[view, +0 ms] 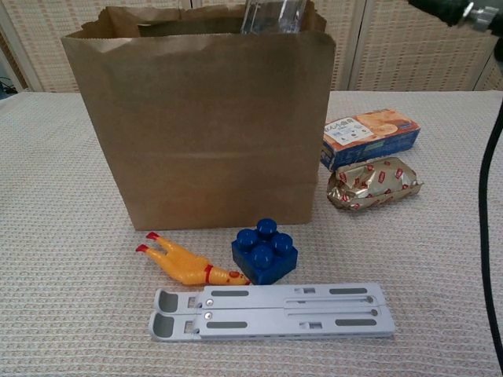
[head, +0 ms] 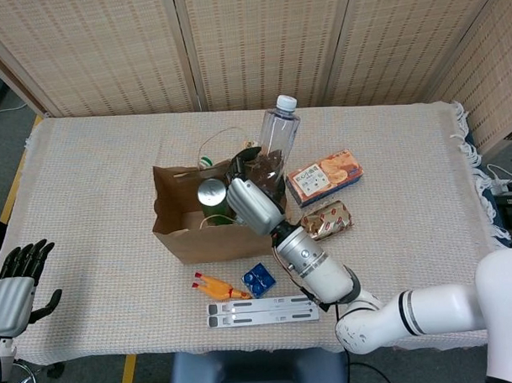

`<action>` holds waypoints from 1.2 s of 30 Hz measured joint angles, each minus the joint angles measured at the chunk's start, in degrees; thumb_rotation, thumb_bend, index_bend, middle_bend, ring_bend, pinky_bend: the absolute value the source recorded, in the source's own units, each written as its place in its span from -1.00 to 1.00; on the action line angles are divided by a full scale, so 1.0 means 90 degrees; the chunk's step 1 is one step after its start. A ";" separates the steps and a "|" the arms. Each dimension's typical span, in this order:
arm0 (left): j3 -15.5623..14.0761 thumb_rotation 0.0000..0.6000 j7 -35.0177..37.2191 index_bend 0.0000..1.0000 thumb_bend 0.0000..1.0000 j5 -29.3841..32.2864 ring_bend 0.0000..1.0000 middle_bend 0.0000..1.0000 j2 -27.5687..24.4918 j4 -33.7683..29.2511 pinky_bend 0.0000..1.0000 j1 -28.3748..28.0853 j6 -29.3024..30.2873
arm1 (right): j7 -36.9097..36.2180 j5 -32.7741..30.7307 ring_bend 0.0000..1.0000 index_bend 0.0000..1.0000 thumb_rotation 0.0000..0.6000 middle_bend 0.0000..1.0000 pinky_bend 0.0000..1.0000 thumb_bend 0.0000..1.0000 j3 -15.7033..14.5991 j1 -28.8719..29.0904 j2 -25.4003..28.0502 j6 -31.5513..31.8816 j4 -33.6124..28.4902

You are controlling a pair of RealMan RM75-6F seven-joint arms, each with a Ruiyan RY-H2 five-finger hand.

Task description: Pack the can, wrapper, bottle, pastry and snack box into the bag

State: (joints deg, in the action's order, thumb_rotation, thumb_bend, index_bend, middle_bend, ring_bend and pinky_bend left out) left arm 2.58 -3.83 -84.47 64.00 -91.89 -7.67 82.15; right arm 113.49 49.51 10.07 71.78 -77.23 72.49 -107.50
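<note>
My right hand (head: 252, 196) holds the clear plastic bottle (head: 276, 144) upright over the right half of the open brown paper bag (head: 190, 240). The chest view shows the bottle's base (view: 273, 16) at the rim of the bag (view: 204, 133). Inside the bag stands a can (head: 211, 195) with a silver top, beside a crumpled wrapper (head: 245, 214). The orange snack box (head: 324, 174) and the foil-wrapped pastry (head: 324, 220) lie on the table right of the bag. My left hand (head: 15, 280) rests open at the table's front left edge, holding nothing.
In front of the bag lie a yellow rubber chicken (head: 217, 287), a blue building block (head: 258, 280) and a grey folding stand (head: 262, 310). A woven cloth covers the table (head: 95, 163). Wicker screens stand behind.
</note>
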 measured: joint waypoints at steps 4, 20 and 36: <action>-0.0001 1.00 -0.0024 -1.00 -0.28 0.0001 -1.00 -1.00 0.0003 -0.0010 -1.00 0.0003 0.0008 | -0.0091 0.0212 -1.00 -1.00 1.00 -0.88 -0.82 -0.90 -0.0091 0.0040 -0.0049 0.0212 -0.0046; 0.0004 1.00 -0.0055 -1.00 -0.28 0.0018 -1.00 -1.00 0.0013 -0.0013 -1.00 0.0006 0.0015 | -0.0953 0.0763 -1.00 -1.00 1.00 -0.89 -0.83 -0.90 -0.0309 -0.0370 0.0428 0.0864 -0.0651; 0.0022 1.00 -0.0245 -1.00 -0.28 0.0064 -1.00 -1.00 0.0056 -0.0062 -1.00 0.0023 0.0060 | -0.5379 0.1533 -1.00 -1.00 1.00 -0.91 -0.83 -0.95 -0.1115 -0.2646 0.1277 0.1663 -0.1667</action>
State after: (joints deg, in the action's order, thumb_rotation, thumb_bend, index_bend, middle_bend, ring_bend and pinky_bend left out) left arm 2.78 -6.03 -83.89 64.50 -92.45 -7.47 82.69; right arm 65.08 63.30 0.04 47.97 -65.73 87.46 -122.50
